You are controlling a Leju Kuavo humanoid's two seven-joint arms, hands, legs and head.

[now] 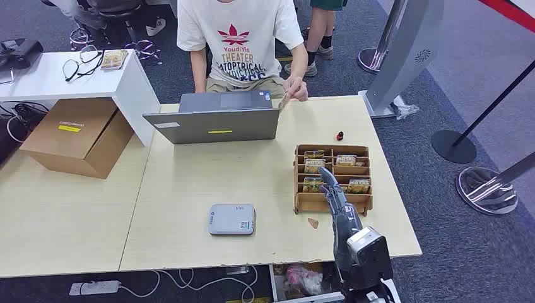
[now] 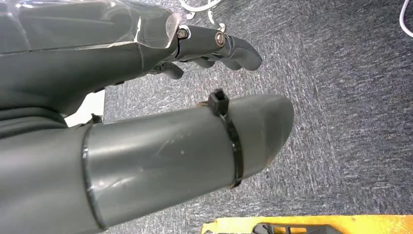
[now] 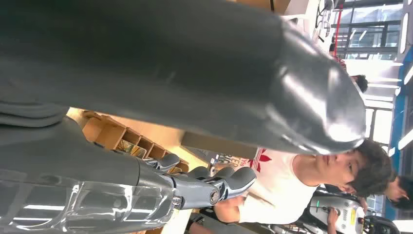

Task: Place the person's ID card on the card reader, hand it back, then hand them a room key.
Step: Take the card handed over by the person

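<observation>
A person in a white T-shirt [image 1: 236, 38] sits across the table and holds the ID card [image 1: 284, 101] up beside the laptop [image 1: 217, 118]. The grey card reader [image 1: 232, 219] lies flat near the table's front edge. A wooden rack [image 1: 332, 178] with several room key cards stands to its right. My right hand [image 1: 336, 194] is raised over the rack's near side, fingers extended, holding nothing. The right wrist view shows its fingers [image 3: 214, 183] apart, with the rack [image 3: 114, 136] and the person [image 3: 287, 183] beyond. My left hand [image 2: 214, 46] hangs over grey carpet, holding nothing.
A small red object [image 1: 340, 136] sits behind the rack, and a brown chip [image 1: 313, 222] lies in front of it. A cardboard box [image 1: 76, 136] and a white side table [image 1: 57, 79] with glasses stand at the left. Stanchion bases [image 1: 454, 146] stand on the right.
</observation>
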